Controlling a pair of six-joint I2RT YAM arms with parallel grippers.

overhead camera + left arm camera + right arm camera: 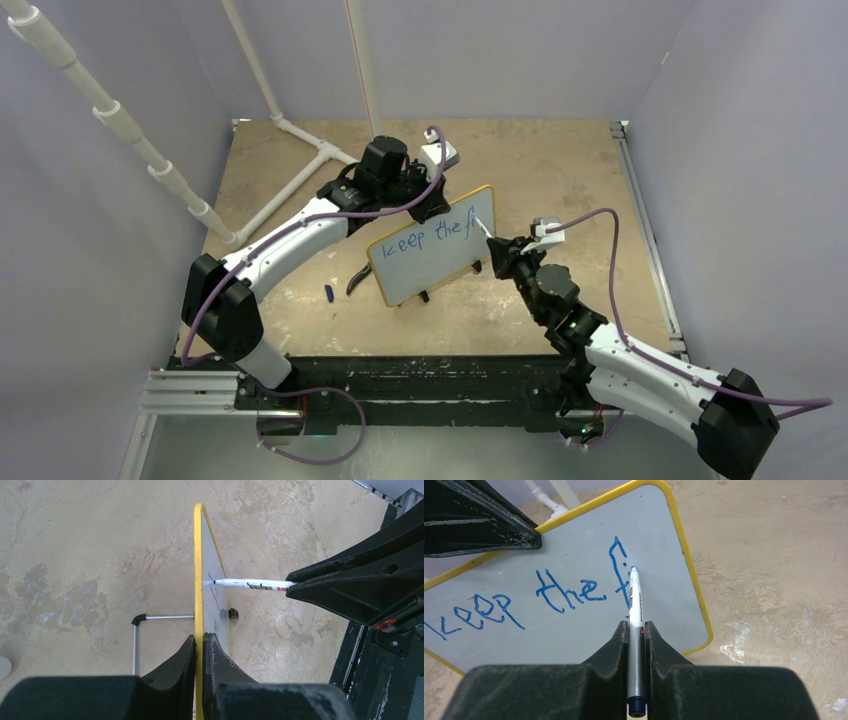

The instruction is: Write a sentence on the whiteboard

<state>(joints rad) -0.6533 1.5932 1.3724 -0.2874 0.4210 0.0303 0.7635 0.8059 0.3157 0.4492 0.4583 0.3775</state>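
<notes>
The whiteboard [430, 258] with a yellow frame stands upright on the table's middle. My left gripper [425, 203] is shut on its top edge, which the left wrist view [199, 560] shows edge-on between my fingers [175, 667]. Blue lettering "keep the f" [549, 592] runs in one line across the board [574, 625]. My right gripper [636, 627] is shut on a white marker [636, 605] with a blue end; its tip touches the board beside the "f". The marker also shows in the left wrist view [255, 584] and the top view [483, 227].
A small blue marker cap [329, 293] lies on the table left of the board. A black curved object [357, 282] lies by the board's left foot. White pipes [300, 165] run across the back left. Walls close in at the back, left and right.
</notes>
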